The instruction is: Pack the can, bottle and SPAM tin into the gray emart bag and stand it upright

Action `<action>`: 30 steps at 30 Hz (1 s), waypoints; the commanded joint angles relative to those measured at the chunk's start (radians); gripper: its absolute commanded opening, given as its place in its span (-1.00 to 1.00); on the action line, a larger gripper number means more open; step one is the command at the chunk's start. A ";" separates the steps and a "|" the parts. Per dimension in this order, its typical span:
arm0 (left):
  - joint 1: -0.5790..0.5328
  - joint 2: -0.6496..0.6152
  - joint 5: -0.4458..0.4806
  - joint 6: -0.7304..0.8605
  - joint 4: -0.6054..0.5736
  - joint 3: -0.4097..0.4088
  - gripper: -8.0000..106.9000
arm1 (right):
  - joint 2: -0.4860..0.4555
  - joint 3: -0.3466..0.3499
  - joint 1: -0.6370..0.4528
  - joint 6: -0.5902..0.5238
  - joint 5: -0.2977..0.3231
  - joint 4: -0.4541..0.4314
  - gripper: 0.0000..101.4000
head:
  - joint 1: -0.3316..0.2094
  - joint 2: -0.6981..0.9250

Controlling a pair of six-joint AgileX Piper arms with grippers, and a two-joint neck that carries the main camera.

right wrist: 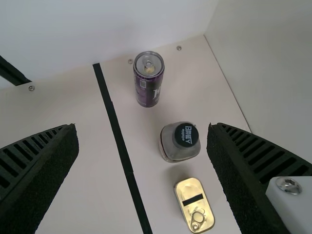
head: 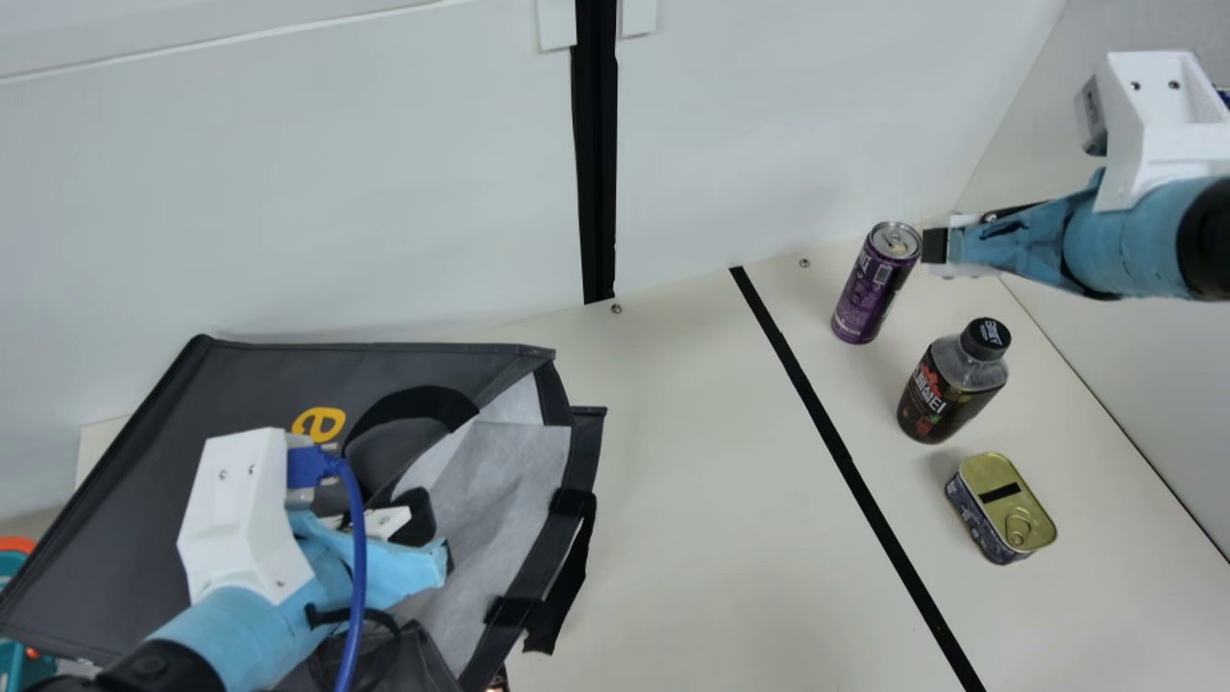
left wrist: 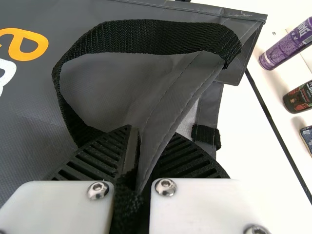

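Main view: left tool (head: 434,546) is closed on the gray emart bag (head: 240,375), while right tool (head: 934,246) is open

In the left wrist view, the left tool has its ribbed fingers pressed together on the gray fabric at the edge of the bag, with black webbing also between them. Near this grip, the black handle (left wrist: 146,36) makes a loop. The bag lies on the surface (head: 673,577), and its mouth shows a pale lining (head: 500,461).

The right tool is in the air with its two fingers wide apart, as the right wrist view shows. Across the black tape line (head: 826,423) from the bag are the three items. The purple can (head: 870,288) stands upright, nearest to the back wall (head: 384,192). The bottle (head: 947,389) with black cap also stands, between the can and the SPAM tin (head: 990,471). The tin lies flat, its ring-pull lid upward.
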 commanded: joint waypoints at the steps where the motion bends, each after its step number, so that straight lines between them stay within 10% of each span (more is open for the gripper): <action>1: 0.000 0.000 0.000 0.000 0.000 0.000 -1.00 | 0.030 -0.021 -0.003 -0.001 0.007 0.006 0.87 | -0.023 -0.002; 30: 0.000 0.000 0.000 0.000 0.000 0.000 -1.00 | 0.432 -0.299 -0.019 -0.038 0.036 0.072 0.87 | -0.023 -0.002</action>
